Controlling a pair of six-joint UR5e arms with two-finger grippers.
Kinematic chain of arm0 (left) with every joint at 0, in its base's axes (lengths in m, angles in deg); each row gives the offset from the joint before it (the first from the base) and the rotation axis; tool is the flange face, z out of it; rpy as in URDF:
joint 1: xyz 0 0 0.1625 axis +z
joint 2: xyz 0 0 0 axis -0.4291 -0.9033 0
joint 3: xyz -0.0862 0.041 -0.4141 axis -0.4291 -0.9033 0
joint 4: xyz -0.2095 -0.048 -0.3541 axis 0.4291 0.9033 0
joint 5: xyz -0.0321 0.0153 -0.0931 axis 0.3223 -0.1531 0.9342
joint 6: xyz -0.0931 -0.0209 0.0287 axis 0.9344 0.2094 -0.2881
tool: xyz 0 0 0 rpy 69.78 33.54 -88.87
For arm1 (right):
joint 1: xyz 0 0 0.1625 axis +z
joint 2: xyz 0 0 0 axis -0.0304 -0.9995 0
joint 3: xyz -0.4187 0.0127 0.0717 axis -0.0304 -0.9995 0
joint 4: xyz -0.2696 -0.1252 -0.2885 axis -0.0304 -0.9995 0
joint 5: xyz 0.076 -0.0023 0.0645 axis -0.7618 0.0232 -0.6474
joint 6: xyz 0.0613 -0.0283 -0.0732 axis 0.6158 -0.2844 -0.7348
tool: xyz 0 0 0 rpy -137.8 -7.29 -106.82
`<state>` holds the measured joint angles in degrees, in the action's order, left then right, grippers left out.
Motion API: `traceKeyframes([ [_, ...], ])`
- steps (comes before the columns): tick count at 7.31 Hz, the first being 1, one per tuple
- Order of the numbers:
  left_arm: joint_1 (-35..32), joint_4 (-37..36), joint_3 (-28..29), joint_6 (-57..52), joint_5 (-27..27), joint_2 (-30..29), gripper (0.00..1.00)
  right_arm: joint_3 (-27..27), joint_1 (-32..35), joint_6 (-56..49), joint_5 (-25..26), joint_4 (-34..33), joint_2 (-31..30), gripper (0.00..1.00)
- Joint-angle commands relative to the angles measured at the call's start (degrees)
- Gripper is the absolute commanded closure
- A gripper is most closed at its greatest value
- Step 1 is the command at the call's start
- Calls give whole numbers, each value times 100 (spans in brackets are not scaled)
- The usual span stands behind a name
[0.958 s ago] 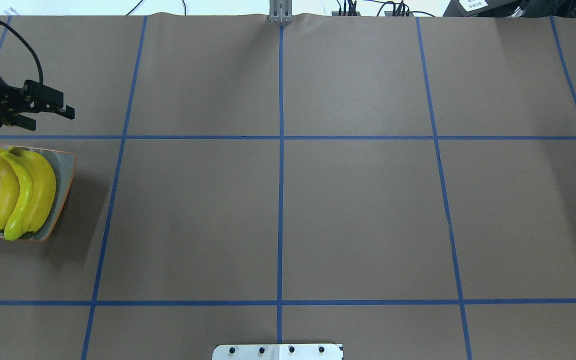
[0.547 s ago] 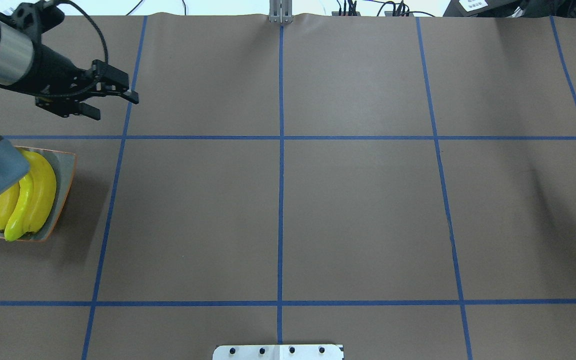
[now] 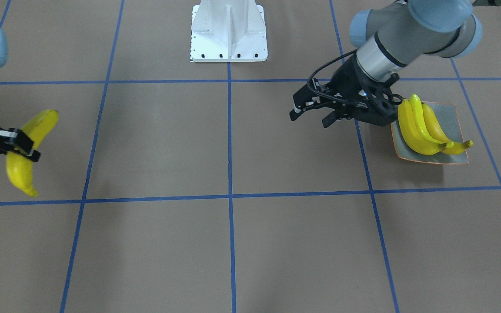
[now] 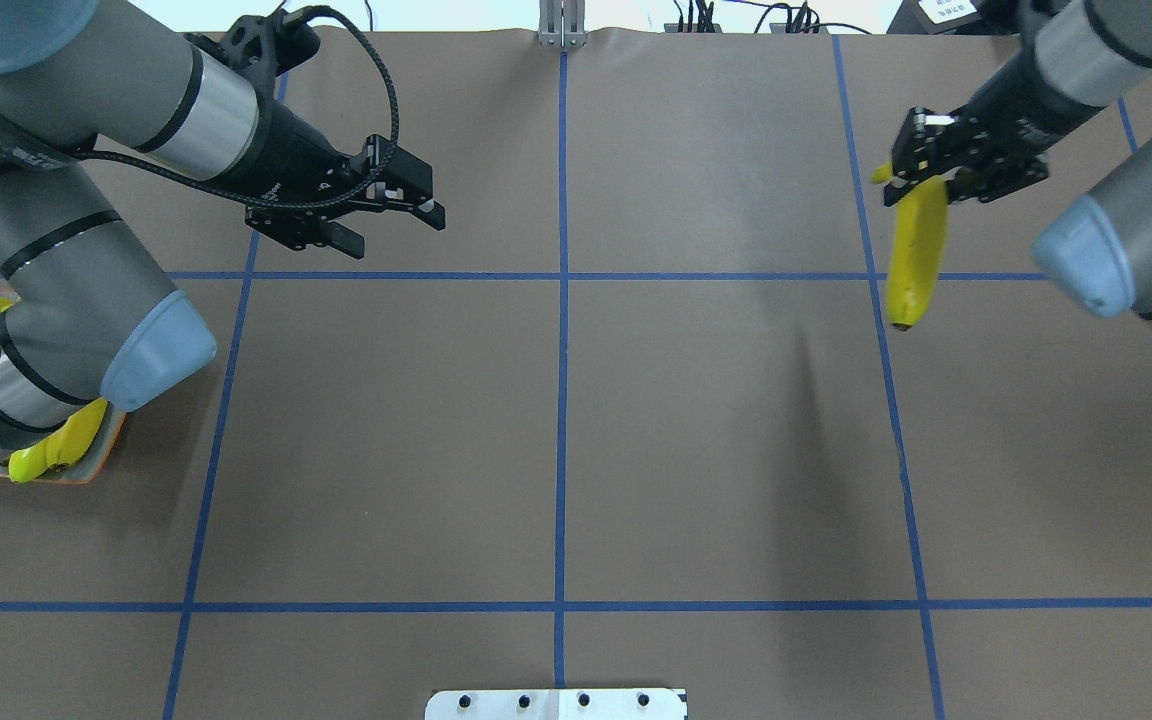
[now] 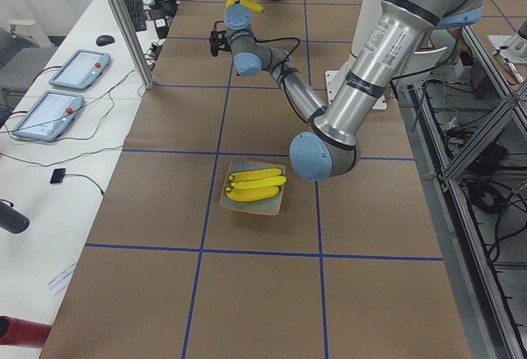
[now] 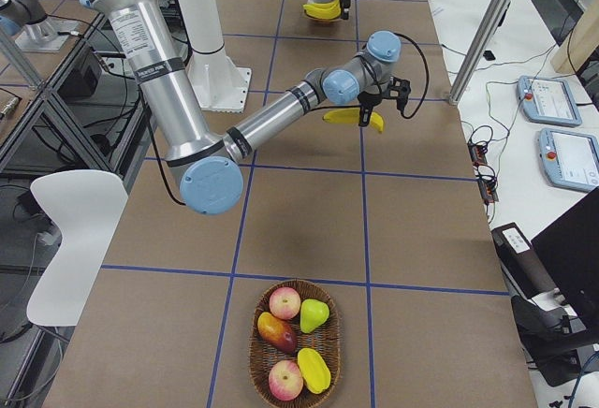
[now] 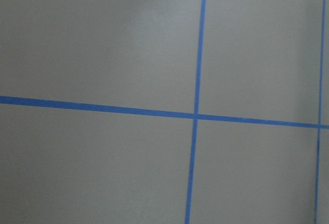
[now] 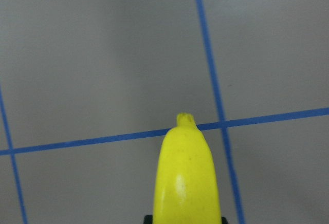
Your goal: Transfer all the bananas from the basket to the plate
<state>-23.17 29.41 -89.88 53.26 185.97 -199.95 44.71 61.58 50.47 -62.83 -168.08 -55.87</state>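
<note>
– Bananas (image 3: 424,128): three lie on the plate (image 3: 452,119) at the robot's left end. A fourth banana (image 4: 916,250) hangs above the surface (image 4: 556,450), right fingers (image 3: 26,150) clamped near one end.
– Left fingers (image 4: 341,240)?
– Spread wide, empty, pointed toward it.
– Step in hand?
– Carry toward a handover, I judge. Next, the left fingers must close on the free end before the right fingers release.
</note>
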Motion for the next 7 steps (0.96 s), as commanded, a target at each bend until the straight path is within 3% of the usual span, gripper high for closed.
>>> traceKeyframes([
  [1,243,421,146,14,-3,-248,1,-71,-822,1285,512,1385,239,100],
  [5,542,2074,735,163,-3,-345,1,-221,-1299,2570,612,2418,703,100],
  [7,648,2112,780,163,-21,-608,1,-256,-1544,2724,690,2464,879,100],
])
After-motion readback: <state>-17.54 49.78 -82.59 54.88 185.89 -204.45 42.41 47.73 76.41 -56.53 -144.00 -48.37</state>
